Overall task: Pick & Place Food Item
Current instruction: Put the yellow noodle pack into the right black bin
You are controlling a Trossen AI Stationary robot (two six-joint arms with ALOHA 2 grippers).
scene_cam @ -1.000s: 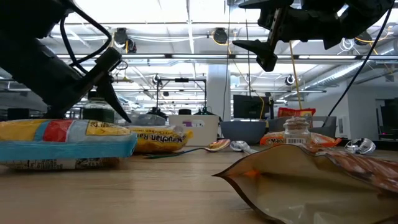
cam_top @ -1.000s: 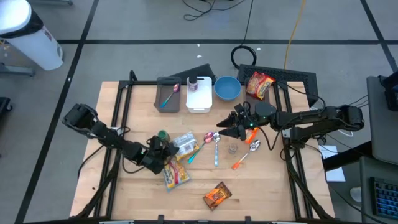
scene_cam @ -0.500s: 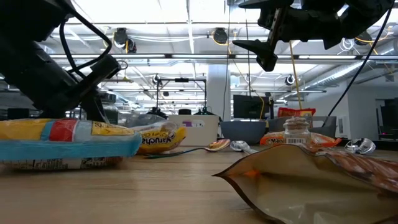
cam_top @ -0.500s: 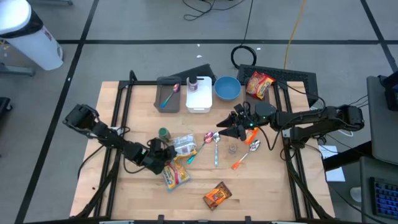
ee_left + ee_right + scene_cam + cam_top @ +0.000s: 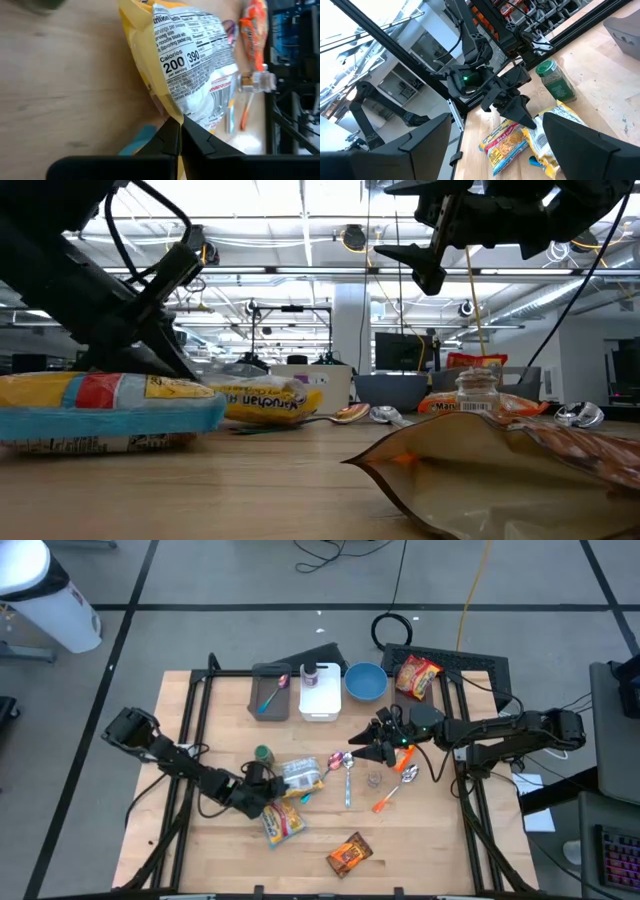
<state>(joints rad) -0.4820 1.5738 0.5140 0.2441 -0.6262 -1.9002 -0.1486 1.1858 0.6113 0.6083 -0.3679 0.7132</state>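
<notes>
Two arms work over one wooden table (image 5: 200, 700). Five food packets show: a silver-and-yellow noodle packet (image 5: 297, 774) mid-table, a yellow-and-blue packet (image 5: 284, 821) just nearer the front edge from it, a brown snack bag (image 5: 350, 855) well apart toward the front edge, a red-orange bag (image 5: 418, 674) near the back edge, and an orange one under the right gripper. Beside the noodle packet stand one green-lidded spice jar (image 5: 263, 755) and, on its other side, two spoons (image 5: 347, 764), an orange-handled utensil (image 5: 386, 800) and a small clear jar (image 5: 374, 779). Along the back edge sit two grey trays (image 5: 270, 692), one white tub (image 5: 320, 698) and one blue bowl (image 5: 366, 681).

Bare wood lies open left of the noodle packet and along the front left edge.

Reaching low across the table from the left, the left gripper (image 5: 268, 784) has its fingers (image 5: 170, 137) pressed together, pinching the noodle packet's corner. On that packet's far side the right gripper (image 5: 352, 745) hangs above the spoons, fingers (image 5: 590, 140) spread wide, holding nothing.
</notes>
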